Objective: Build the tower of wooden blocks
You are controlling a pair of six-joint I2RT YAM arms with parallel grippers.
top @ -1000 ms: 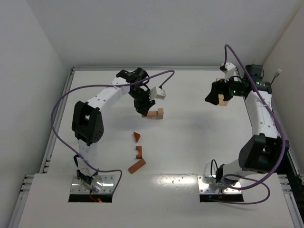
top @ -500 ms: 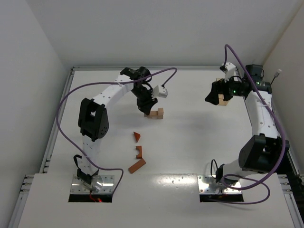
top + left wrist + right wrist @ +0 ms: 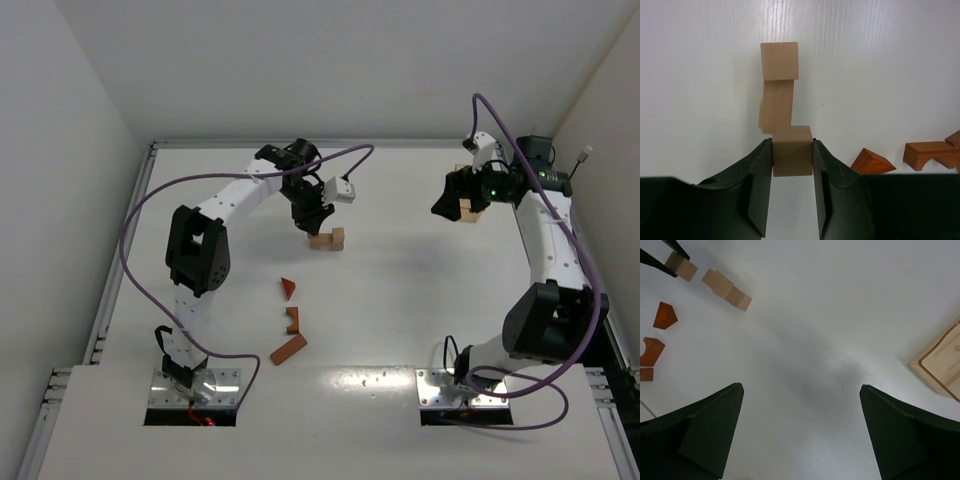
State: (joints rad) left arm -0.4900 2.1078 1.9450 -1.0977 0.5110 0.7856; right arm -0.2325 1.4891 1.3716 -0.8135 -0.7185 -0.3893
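My left gripper (image 3: 792,145) is shut on a tan wooden cube (image 3: 792,159), held between both fingers. Just beyond it, two more tan blocks (image 3: 777,85) sit end to end on the white table; whether they are stacked I cannot tell. In the top view the left gripper (image 3: 309,222) hangs beside those tan blocks (image 3: 329,239). A reddish-brown triangle (image 3: 288,288), a notched piece (image 3: 293,320) and a bar (image 3: 288,350) lie loose nearer the bases. My right gripper (image 3: 801,386) is open and holds nothing, high at the far right (image 3: 450,205).
A flat light-tan tray (image 3: 940,365) lies under the right arm near the right wall (image 3: 471,208). The triangle (image 3: 871,162) and an arched piece (image 3: 930,154) lie right of the left fingers. Purple cables loop off both arms.
The left arm's elbow has swung a little to the right and its gripper, still on the cube, has shifted slightly toward the back. The right arm has not moved.
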